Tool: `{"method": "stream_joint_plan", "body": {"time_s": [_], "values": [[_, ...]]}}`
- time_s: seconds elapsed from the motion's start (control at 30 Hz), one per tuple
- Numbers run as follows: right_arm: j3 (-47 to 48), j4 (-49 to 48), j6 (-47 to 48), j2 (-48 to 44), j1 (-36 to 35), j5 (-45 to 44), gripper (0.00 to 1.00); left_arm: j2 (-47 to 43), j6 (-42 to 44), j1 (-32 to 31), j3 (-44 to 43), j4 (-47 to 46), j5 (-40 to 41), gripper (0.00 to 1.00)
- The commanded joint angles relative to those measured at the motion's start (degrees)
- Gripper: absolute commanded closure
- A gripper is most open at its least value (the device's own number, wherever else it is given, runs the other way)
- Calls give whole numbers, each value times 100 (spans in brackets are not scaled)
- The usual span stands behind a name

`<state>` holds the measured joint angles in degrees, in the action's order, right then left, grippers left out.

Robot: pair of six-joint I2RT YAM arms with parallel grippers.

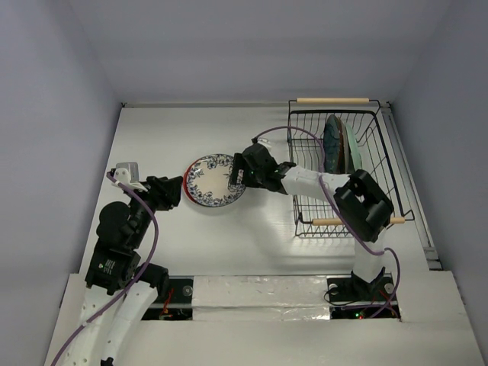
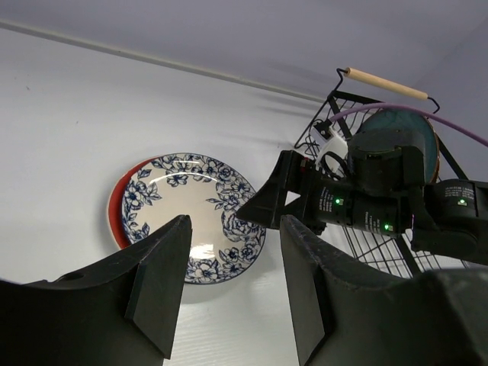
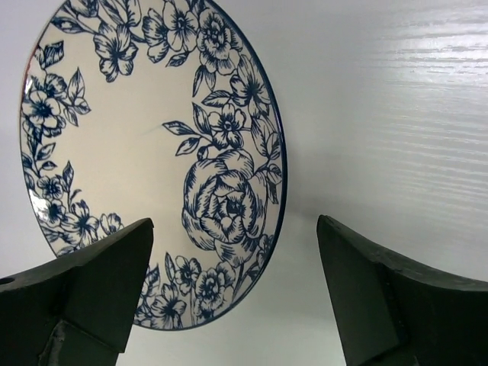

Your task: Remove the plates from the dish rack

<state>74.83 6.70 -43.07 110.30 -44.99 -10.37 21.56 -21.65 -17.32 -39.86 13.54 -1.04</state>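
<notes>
A white plate with blue flowers (image 1: pixel 214 180) lies flat on the table on top of a red plate (image 1: pixel 186 187), whose rim shows at its left. It also shows in the left wrist view (image 2: pixel 194 216) and the right wrist view (image 3: pixel 149 152). My right gripper (image 1: pixel 238 177) is open and empty just over the floral plate's right edge. My left gripper (image 1: pixel 177 191) is open and empty beside the stack's left edge. The black wire dish rack (image 1: pixel 381 152) stands at the right with a dark teal plate (image 1: pixel 332 143) and a mint green plate (image 1: pixel 350 146) upright in it.
The rack has wooden handles at the far (image 1: pixel 332 100) and near (image 1: pixel 329 222) ends. The right arm (image 1: pixel 320 183) reaches across the rack's left side. Grey walls enclose the white table (image 1: pixel 175 137).
</notes>
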Motion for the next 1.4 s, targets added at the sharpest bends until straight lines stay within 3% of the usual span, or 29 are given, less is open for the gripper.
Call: {"method": "stream_joint_plan", "body": {"time_s": [0.0, 0.07, 0.13, 0.2, 0.23, 0.3, 0.47, 0.63, 0.7, 0.83, 1.07, 1.37], "values": [[296, 384, 571, -534, -80, -194, 7, -73, -32, -34, 22, -194, -37, 53], [322, 559, 790, -859, -80, -211, 8, -56, -41, -34, 22, -203, -37, 53], [331, 674, 931, -1490, -80, -333, 22, -64, -32, -34, 22, -203, -46, 53], [278, 832, 1150, -1966, -80, -544, 51, -56, -32, -34, 22, -203, -37, 53], [287, 929, 1213, -2404, -80, -954, 83, -56, -32, -34, 22, -203, -46, 54], [330, 1254, 1415, -2758, 60, -1517, 100, -56, -32, -34, 22, -203, -54, 58], [269, 1965, 1827, -3409, 849, -2223, 100, -56, -32, -34, 31, -220, -54, 85], [59, 2414, 2022, -3656, 1466, -2478, 96, -29, -32, -34, 31, -220, -37, 93], [-91, 2511, 2083, -3665, 1746, -2435, 81, -20, -32, -34, 22, -212, -28, 94], [-293, 2529, 2092, -3691, 2020, -2408, 63, -29, -41, -34, 22, -211, -37, 88], [-504, 2372, 2092, -3367, 2275, -2180, 60, -47, -41, -34, 13, -185, -37, 76], [-786, 1949, 2188, -3068, 2689, -1933, 60, -20, -32, -34, 13, -194, -54, 74]]}}
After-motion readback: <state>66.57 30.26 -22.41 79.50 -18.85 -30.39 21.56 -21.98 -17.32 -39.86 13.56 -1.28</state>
